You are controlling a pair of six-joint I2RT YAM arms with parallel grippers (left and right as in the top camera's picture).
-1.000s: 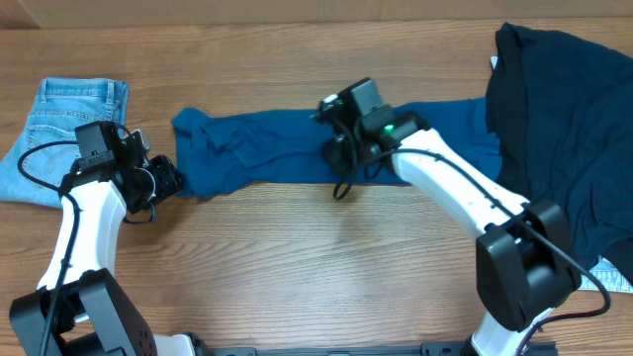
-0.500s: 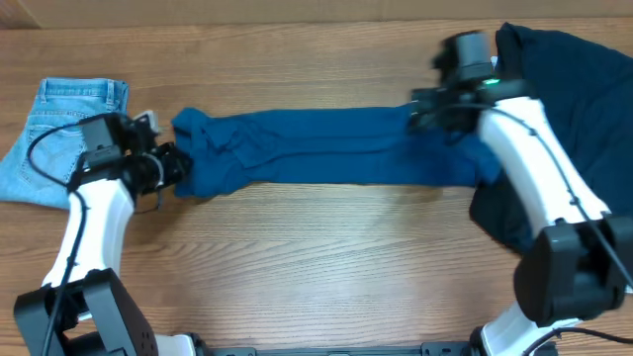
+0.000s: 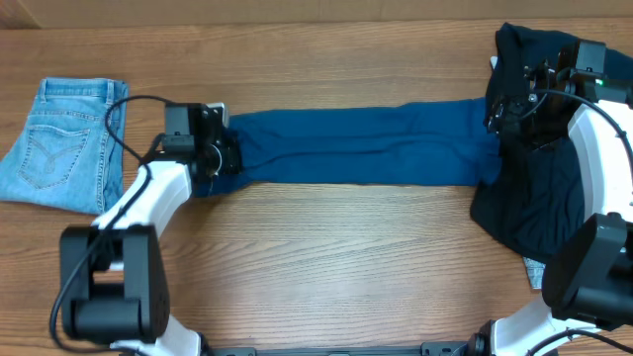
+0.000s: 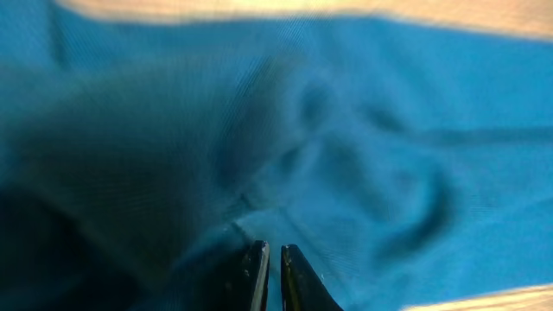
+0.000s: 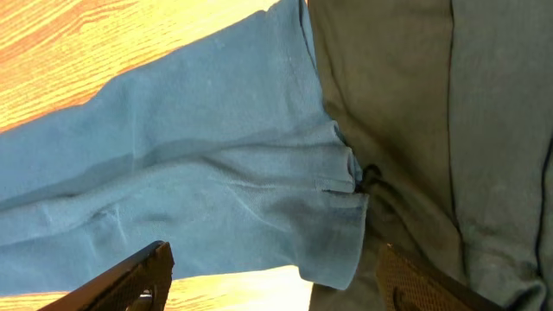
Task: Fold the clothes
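Across the overhead frame's middle, the mid-blue top [image 3: 366, 148] is lying stretched flat, likely for folding, with the left gripper [image 4: 273, 268] pinching its left end between nearly closed fingers and the right gripper [image 5: 278, 278] hovering spread-fingered over its right end.

Robot test bench, wood-grain table [image 3: 336, 257], two mounted white arms [image 3: 148, 203]

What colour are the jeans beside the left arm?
The jeans are light blue denim, clearest in the overhead view.
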